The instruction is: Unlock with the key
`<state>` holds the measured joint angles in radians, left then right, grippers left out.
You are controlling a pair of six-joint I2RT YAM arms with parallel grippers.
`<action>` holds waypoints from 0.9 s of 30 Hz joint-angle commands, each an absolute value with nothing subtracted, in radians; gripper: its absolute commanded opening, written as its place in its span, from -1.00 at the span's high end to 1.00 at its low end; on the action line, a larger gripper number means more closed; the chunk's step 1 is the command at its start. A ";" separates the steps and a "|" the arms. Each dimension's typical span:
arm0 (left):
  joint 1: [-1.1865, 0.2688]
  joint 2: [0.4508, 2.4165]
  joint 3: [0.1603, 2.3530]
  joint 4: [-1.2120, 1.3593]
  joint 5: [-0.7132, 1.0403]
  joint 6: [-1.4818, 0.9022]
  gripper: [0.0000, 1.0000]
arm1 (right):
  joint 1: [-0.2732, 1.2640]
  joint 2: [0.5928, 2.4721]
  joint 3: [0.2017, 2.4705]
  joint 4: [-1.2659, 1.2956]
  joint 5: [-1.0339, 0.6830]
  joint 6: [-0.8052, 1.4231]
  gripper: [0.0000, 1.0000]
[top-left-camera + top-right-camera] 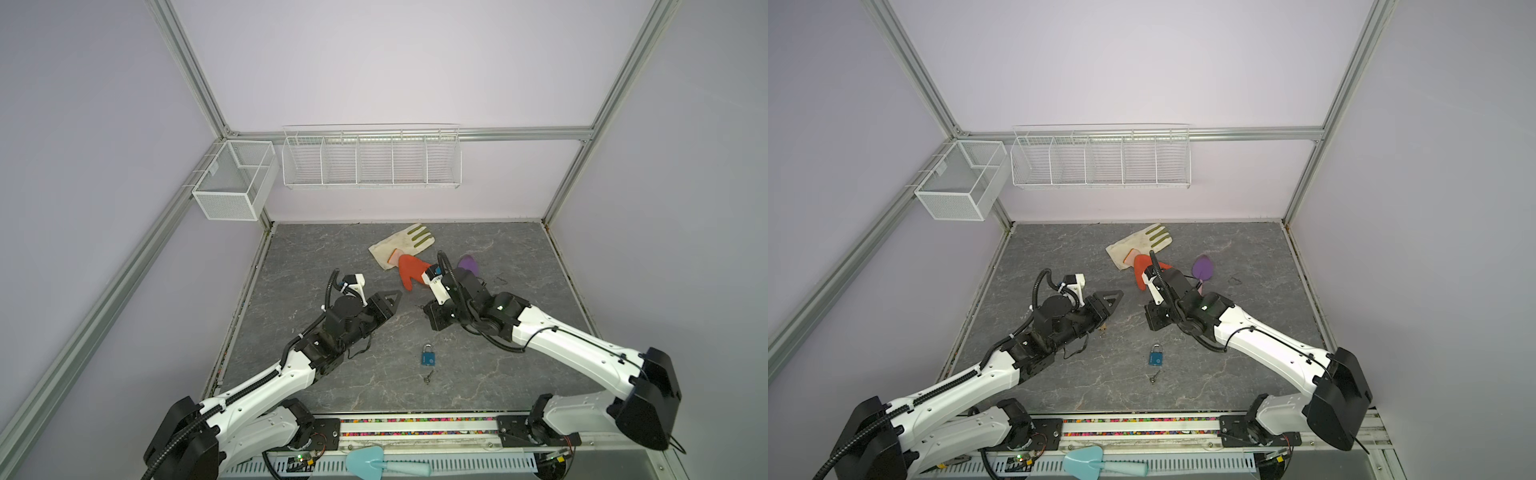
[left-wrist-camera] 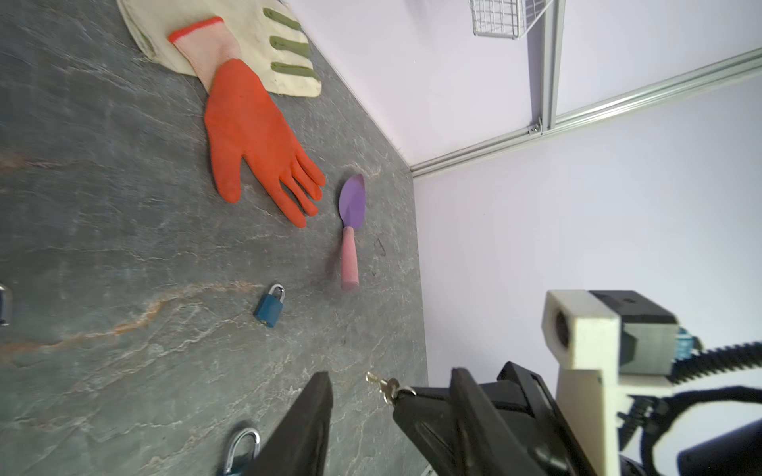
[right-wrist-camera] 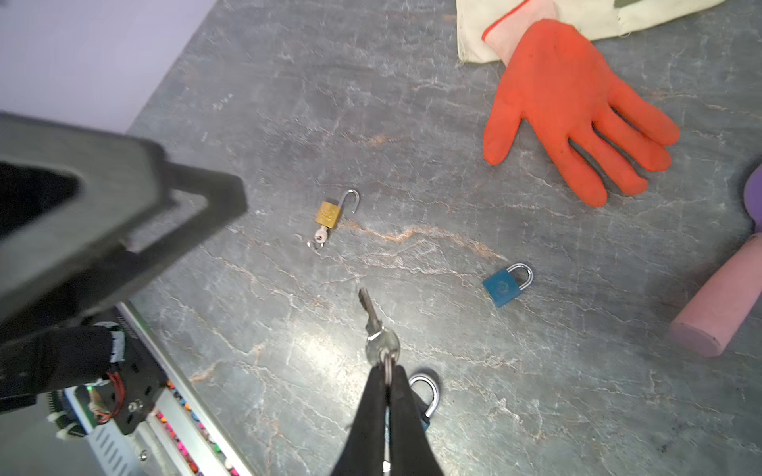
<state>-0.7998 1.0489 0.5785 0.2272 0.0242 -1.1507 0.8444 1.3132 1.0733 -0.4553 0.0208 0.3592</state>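
My right gripper [image 3: 387,371] is shut on the ring of a silver key [image 3: 373,325], which it holds above the table. A gold padlock [image 3: 328,214] lies beyond it, shackle swung open and another key in its keyhole. A blue padlock [image 3: 505,284] with closed shackle lies near the trowel handle. Another blue padlock [image 1: 429,355] lies toward the front, with a loose key [image 1: 428,377] beside it. My left gripper [image 1: 397,296] is open and empty. It faces the right gripper [image 1: 428,311], a short gap apart. In the left wrist view the held key [image 2: 383,387] shows beyond my left fingertips.
An orange glove [image 1: 409,272] overlaps a cream glove [image 1: 401,245] at the back. A purple trowel [image 2: 351,206] with a pink handle lies to their right. Two wire baskets [image 1: 372,158] hang on the walls. A pale blue trowel [image 1: 386,463] rests on the front rail.
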 commanded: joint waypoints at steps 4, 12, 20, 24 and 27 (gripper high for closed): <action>-0.831 1.100 0.619 0.436 0.045 -1.174 0.06 | 0.847 1.229 1.084 -0.405 -0.019 0.437 0.87; -0.862 1.148 0.647 0.499 0.058 -1.164 0.08 | 0.853 1.209 1.097 -0.359 -0.057 0.449 0.87; -0.874 1.180 0.656 0.513 0.054 -1.180 0.11 | 0.859 1.191 1.099 -0.336 -0.060 0.455 0.87; -0.874 1.190 0.653 0.544 0.064 -1.193 0.12 | 0.859 1.179 1.099 -0.334 -0.060 0.457 0.87; -0.876 1.201 0.652 0.558 0.068 -1.208 0.13 | 0.861 1.173 1.101 -0.328 -0.058 0.458 0.87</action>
